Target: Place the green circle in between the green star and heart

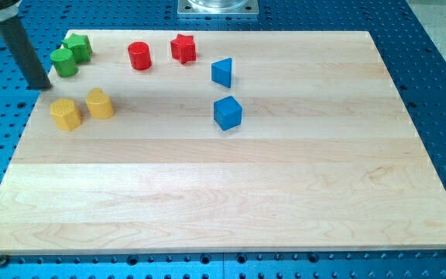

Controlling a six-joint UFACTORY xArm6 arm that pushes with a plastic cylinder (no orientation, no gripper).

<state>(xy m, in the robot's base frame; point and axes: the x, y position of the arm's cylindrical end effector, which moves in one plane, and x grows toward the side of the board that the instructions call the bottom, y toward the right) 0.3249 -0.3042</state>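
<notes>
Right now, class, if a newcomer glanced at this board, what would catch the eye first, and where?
Probably the bright blocks crowded along the view's top: two blue blocks near the centre, and a red cylinder beside a red star. At the top left, my tip sits just left of the green circle, which touches the green star, with two yellow blocks below.

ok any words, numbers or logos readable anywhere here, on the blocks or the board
None: no text, number or logo can be read in this view.
The wooden board is plain wood grain.
The blocks are unmarked: green circle, green star, red cylinder, red star, two blue blocks, two yellow blocks.
My tip sits left of the green circle; the rod is bare too.
</notes>
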